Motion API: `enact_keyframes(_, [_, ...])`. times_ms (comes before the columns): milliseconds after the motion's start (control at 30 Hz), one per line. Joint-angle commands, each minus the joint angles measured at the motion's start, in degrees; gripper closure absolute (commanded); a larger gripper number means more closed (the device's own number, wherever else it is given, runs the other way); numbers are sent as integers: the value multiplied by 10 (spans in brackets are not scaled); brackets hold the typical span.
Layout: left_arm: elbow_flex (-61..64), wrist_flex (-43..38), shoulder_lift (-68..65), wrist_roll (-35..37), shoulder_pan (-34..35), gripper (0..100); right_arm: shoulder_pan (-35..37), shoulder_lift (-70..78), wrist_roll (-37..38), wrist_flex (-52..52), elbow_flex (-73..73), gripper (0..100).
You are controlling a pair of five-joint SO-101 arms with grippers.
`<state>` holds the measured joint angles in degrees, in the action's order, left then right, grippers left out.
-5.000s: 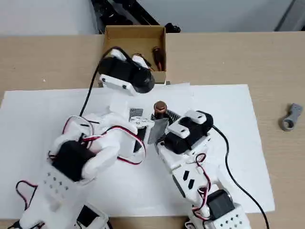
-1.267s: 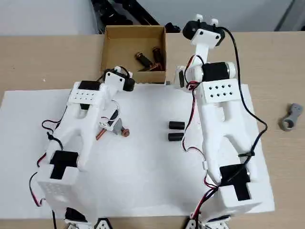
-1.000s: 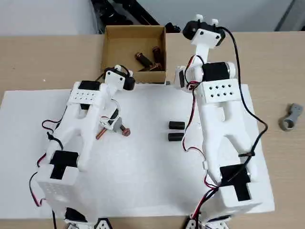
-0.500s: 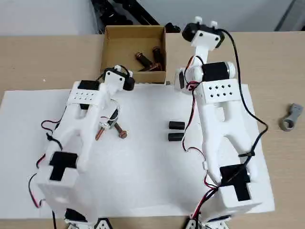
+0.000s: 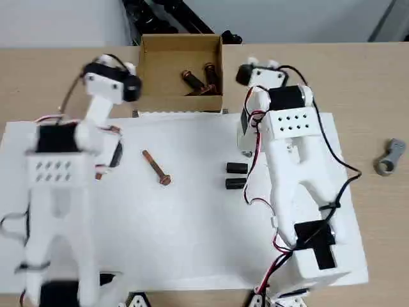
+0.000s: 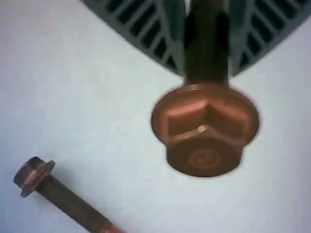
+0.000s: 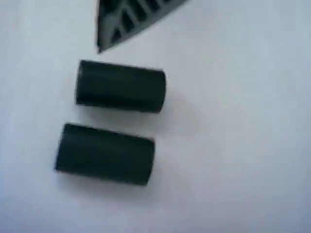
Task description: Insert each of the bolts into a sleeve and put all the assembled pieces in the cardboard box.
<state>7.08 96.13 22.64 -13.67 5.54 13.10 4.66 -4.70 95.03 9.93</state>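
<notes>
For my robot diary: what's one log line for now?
left gripper: shut on copper hex-head bolt | second copper bolt: lying on white sheet | black cylindrical sleeves: side by side | brown cardboard box: holds assembled pieces

left arm point(image 5: 59, 169): blurred down the left of the frame, base cut by the lower edge.
left gripper point(image 6: 204, 43): mostly past the frame edge.
held bolt point(image 6: 204, 128): head plainly seen; shank pinched between ribbed jaws, running out of frame.
loose bolt point(image 6: 53, 189): shank tip cut by the frame edge.
right gripper point(image 7: 127, 20): one dark ribbed corner inside the frame.
assembled pieces point(image 5: 199, 80): upper centre, overlapping; perhaps three, too small to count.
</notes>
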Motion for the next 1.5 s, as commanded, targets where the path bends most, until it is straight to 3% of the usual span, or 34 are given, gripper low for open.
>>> enact_keyframes(0, [1, 25, 94, 15, 9, 995, 6, -26, 116, 0, 4, 786])
enact_keyframes(167, [70, 30, 183, 22, 9, 995, 8, -15, 283, -7, 4, 786])
enact_keyframes(367, [141, 30, 258, 29, 11, 995, 23, 70, 334, -7, 4, 786])
enact_keyframes(667, [144, 30, 292, 59, 11, 995, 44, 140, 425, -64, 6, 784])
enact_keyframes(867, [144, 30, 292, 59, 11, 995, 42, 146, 526, -70, 6, 784])
enact_keyframes(1467, [143, 30, 288, 55, 10, 995, 44, 310, 553, -167, 6, 785])
